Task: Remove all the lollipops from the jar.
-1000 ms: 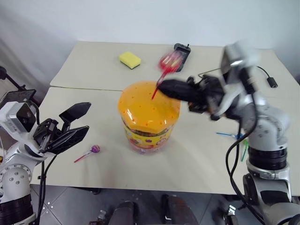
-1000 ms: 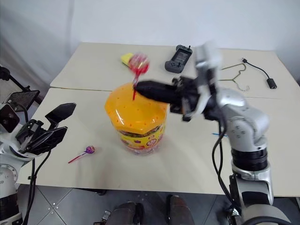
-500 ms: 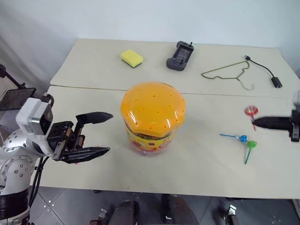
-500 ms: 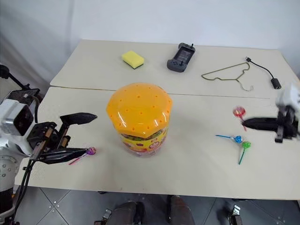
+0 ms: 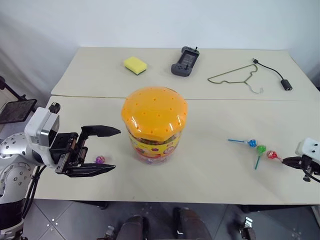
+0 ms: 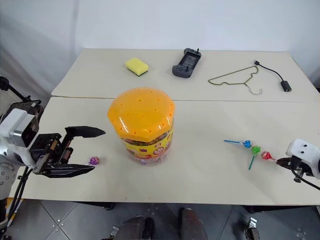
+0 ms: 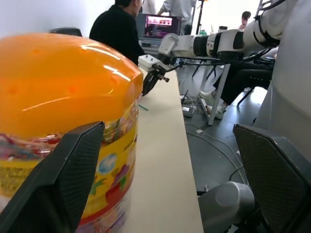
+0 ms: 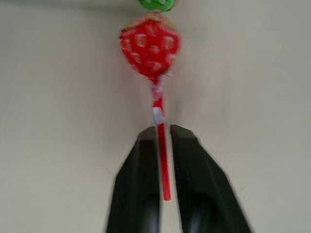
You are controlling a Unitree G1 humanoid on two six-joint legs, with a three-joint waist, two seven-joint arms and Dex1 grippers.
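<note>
The right gripper [image 8: 161,145] had carried the red lollipop [image 8: 149,46] from above the jar [image 5: 154,125] down to the counter [image 5: 210,170], its stick between narrow jaws. It lay beside the green lollipop [image 5: 261,149] and blue lollipop [image 5: 252,143]. The left gripper [image 5: 102,150], jaws wide, was high above the counter where the purple lollipop [image 5: 100,159] lay.

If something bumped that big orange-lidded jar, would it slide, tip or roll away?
The jar is squat and broad, standing upright on the table, so it would probably slide rather than tip. Its clear wall and domed lid look like smooth plastic, likely slippery to pinch. Knocked onto its side, its round body could well roll.
</note>
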